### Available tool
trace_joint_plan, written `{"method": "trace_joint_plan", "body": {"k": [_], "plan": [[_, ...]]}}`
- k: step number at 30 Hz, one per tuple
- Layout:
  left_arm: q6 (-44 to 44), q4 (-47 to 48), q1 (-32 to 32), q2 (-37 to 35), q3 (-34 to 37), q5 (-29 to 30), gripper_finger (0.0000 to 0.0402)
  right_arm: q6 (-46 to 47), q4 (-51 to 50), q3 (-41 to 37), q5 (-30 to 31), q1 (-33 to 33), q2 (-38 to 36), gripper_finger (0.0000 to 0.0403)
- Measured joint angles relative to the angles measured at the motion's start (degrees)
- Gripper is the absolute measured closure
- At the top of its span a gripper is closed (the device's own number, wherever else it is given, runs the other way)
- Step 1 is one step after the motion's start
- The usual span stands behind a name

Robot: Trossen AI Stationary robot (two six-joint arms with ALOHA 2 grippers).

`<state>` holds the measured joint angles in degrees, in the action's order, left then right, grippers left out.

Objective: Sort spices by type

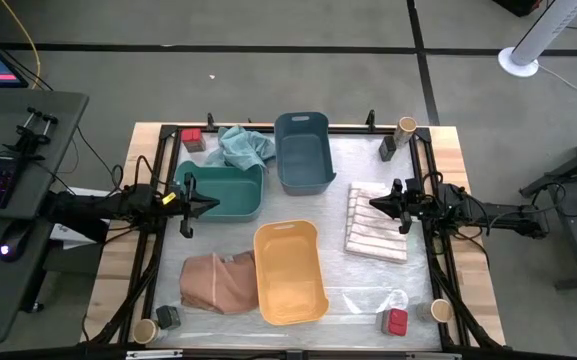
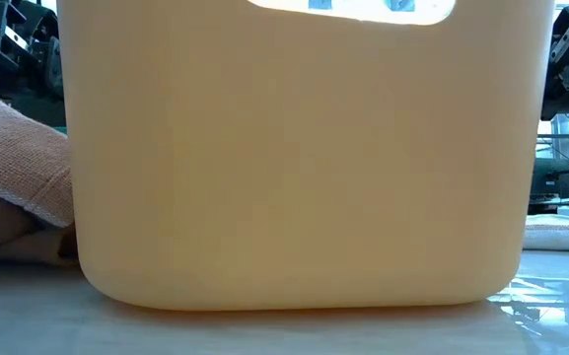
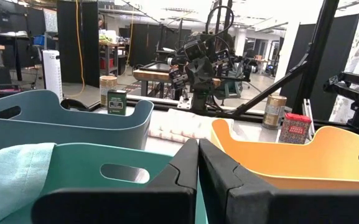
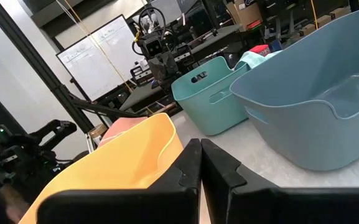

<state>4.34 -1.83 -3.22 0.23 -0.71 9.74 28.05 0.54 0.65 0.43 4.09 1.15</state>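
Sorting has not begun, as far as I can judge: all three plastic bins look empty of spices. The green plastic bin [image 1: 230, 193] sits left of centre, the blue-grey plastic bin [image 1: 303, 152] beyond it toward the far edge, and the yellow plastic bin [image 1: 289, 272] near the front of the table [image 1: 468, 290].

The small containers still stand at the four corners. At the far left, a red boxy container [image 1: 192, 139]. At the far right, a tan round jar [image 1: 405, 128] with a dark grey boxy container [image 1: 387, 149] just beside it. At the near left, another tan round jar [image 1: 145, 331] beside a dark grey box [image 1: 168, 317]. At the near right, a red box [image 1: 395, 322] next to a third tan jar [image 1: 440, 311]. Every one is left to move.

The left claw [image 1: 186, 200] hovers at the green bin's left end, fingers pressed together, holding nothing. The right claw [image 1: 375, 202] hangs above the striped cloth [image 1: 376, 223], likewise closed and empty.

The labels on the jars and boxes carry print, but none of it can be read
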Motion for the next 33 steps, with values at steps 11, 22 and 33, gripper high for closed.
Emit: {"method": "trace_joint_plan", "body": {"k": [11,22,33], "plan": [[0.0,0.0,0.0,0.0,0.0,0.0,0.0401,0.0,0.0,0.0,0.0,0.0,0.0,0.0402],[4.7,-5.8,0.2,0.0,0.0,1.2,0.0401,0.0,0.0,0.0,0.0,0.0,0.0,0.0402],[37.0,-47.1,0.3,0.4,0.0,11.9,0.0401,0.0,0.0,0.0,0.0,0.0,0.0,0.0402]]}}
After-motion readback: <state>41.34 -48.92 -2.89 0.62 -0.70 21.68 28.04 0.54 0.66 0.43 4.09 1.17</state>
